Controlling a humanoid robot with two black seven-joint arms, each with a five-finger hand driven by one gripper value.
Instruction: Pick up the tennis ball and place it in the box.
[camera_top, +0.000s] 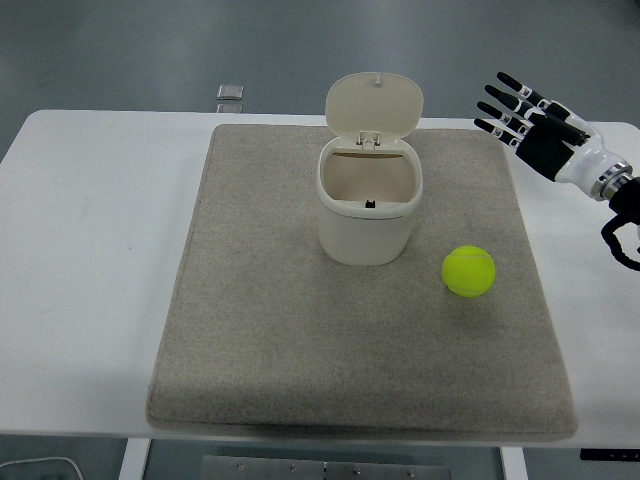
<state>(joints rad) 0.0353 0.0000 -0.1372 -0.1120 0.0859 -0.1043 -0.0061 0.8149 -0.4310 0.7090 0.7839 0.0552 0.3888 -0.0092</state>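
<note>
White table, right hand fingers spread, empty, raised

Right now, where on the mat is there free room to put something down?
The grey mat is bare left of the open box and along its near edge. It is tighter on the right, where the tennis ball lies beside the box, with the right hand spread, empty, above the far right corner.

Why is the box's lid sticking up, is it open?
Yes, open. The box stands upright with its lid flipped up behind it, so its inside shows.
</note>
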